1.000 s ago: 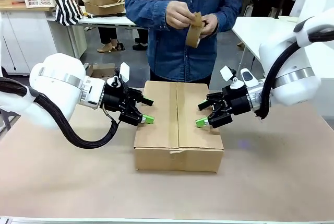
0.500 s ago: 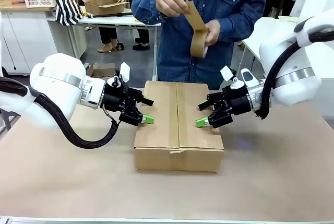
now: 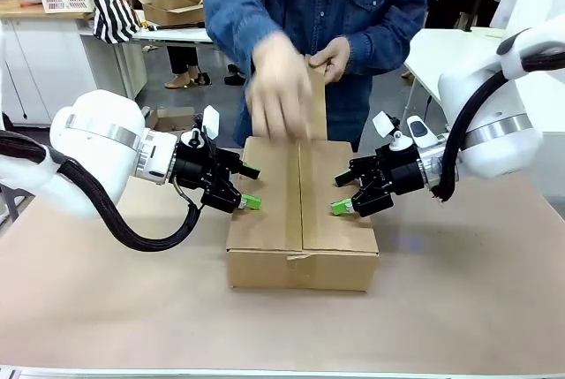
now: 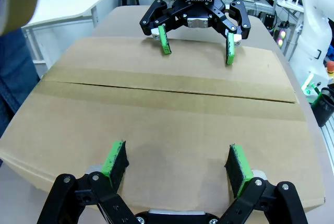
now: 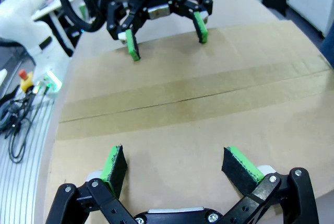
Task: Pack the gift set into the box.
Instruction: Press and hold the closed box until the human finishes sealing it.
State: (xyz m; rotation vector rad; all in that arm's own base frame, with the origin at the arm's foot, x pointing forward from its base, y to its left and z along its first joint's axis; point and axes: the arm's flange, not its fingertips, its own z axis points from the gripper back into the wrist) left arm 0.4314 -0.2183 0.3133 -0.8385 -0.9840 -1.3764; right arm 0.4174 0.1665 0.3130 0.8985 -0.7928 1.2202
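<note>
Down onto the closed brown cardboard box (image 3: 302,211) comes the person's hand (image 3: 278,96) with tape; both wide-open, empty grippers, left (image 3: 244,188) and right (image 3: 343,193), flanking it, risk collision.

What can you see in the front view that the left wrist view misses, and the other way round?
The front view alone shows the person's hands drawing a strip of brown tape down toward the box, and both white arms. The left wrist view alone shows the left gripper from behind, its green pads spread wide over the box lid. Both show the closed box with tape along its seam, and the right gripper open at the opposite side.
</note>
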